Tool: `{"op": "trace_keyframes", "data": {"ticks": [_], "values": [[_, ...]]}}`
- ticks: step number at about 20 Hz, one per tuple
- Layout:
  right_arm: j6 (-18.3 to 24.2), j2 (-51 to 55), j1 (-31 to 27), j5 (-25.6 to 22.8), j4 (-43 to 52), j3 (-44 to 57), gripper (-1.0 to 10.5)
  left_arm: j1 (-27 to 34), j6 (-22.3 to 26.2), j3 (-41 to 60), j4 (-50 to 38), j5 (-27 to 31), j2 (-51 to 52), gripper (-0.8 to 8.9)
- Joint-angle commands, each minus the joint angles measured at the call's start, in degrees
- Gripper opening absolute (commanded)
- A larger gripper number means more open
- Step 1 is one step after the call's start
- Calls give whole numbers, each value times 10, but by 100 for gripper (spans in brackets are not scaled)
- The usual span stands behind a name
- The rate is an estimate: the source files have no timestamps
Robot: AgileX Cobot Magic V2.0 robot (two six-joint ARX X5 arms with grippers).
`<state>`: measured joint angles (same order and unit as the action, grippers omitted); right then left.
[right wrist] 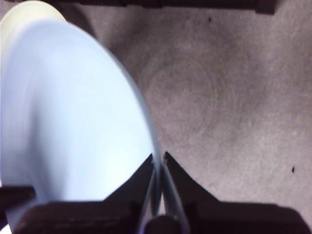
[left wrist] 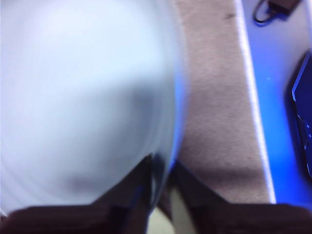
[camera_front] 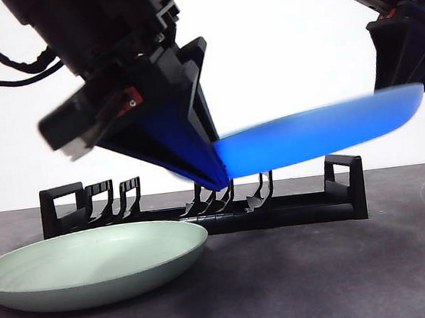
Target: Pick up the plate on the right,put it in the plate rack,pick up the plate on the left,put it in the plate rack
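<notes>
i hold the blue plate (camera_front: pixel 325 132) by opposite rims, my left gripper (camera_front: pixel 216 175) pinching one edge and my right gripper (camera_front: pixel 403 83) pinching the other, so it hangs nearly flat above the plate rack (camera_front: pixel 280 211) (blurred, so likely moving). the rack's slots hold 0 plates. the green plate (camera_front: pixel 94 264) lies on the table (camera_front: pixel 348 274) in front of the rack.

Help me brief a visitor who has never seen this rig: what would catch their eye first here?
A blue plate hangs in the air above the plate rack, pinched at opposite rims by the left gripper and the right gripper. In front of the rack's left end, a pale green plate lies flat on the table.
</notes>
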<state>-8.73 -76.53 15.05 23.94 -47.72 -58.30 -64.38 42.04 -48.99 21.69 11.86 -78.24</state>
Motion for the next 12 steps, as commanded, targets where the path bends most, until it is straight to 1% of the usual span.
{"op": "trace_keyframes", "data": {"ticks": [1, 3, 4, 6, 8, 9, 10, 12], "values": [[4, 0, 1, 30, 3, -2, -12, 0, -13, -1, -2, 0, -4, -14], [10, 1, 1, 41, 3, -2, -11, 0, -13, -1, -3, 0, -4, -13], [13, 2, 1, 45, 3, -2, 7, 0, -13, -1, -3, 0, -4, -13], [19, 2, 0, 44, 4, -3, 20, 0, -13, -1, -4, 1, -4, -13], [27, 9, 0, 44, 11, -3, 251, 0, -15, -1, -7, 1, -4, -13], [27, 17, 0, 44, 20, -3, 341, 0, -18, -1, -10, 1, -4, -13], [25, 28, 0, 45, 35, -3, 350, 0, -23, -1, -15, 1, -4, -13], [8, 59, 0, 44, 76, -3, 349, 0, -51, -1, -37, 17, -3, -13]]}}
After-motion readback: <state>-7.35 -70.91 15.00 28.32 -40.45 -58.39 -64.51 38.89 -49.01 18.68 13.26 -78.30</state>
